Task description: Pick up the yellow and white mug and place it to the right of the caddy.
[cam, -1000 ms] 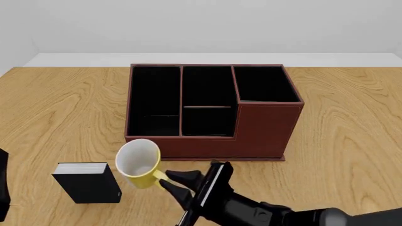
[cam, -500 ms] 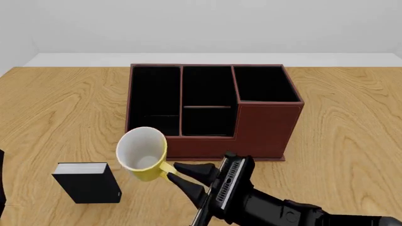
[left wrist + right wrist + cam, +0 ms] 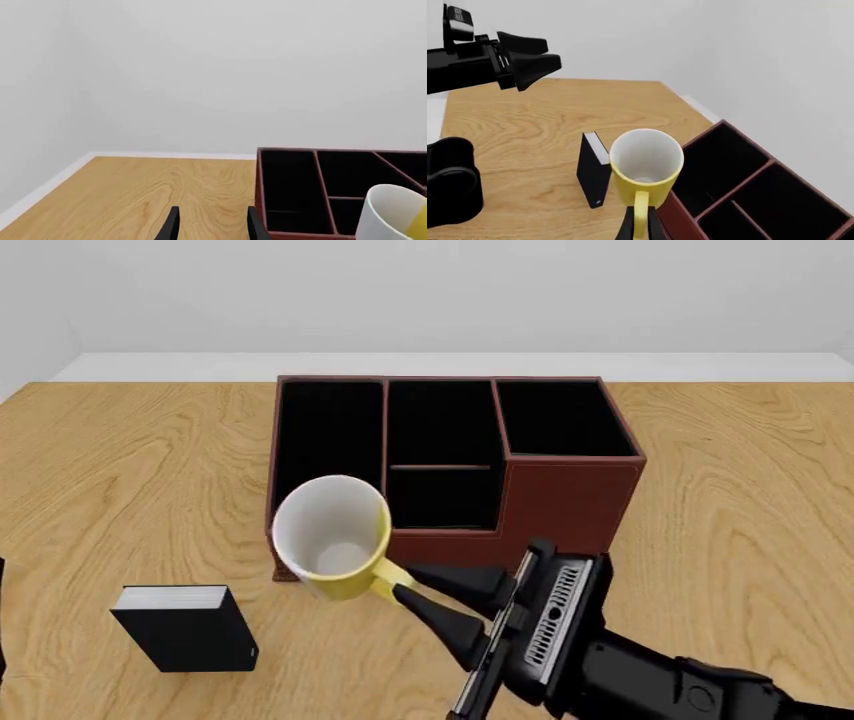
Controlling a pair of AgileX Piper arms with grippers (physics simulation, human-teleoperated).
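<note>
Front view: right gripper [image 3: 424,598] grips the yellow and white mug [image 3: 334,537] by its handle, jaws closed on the loop. Mug is lifted off the table [image 3: 120,490], tilted with its white mouth toward the camera, in front of the caddy [image 3: 447,472] at its front-left corner. Black box [image 3: 187,626] stands near, left of the mug. Left gripper [image 3: 210,225]: fingers parted, holding nothing.

Table [image 3: 120,460] — matt wood grain; caddy [image 3: 567,510] — leather-like.
</note>
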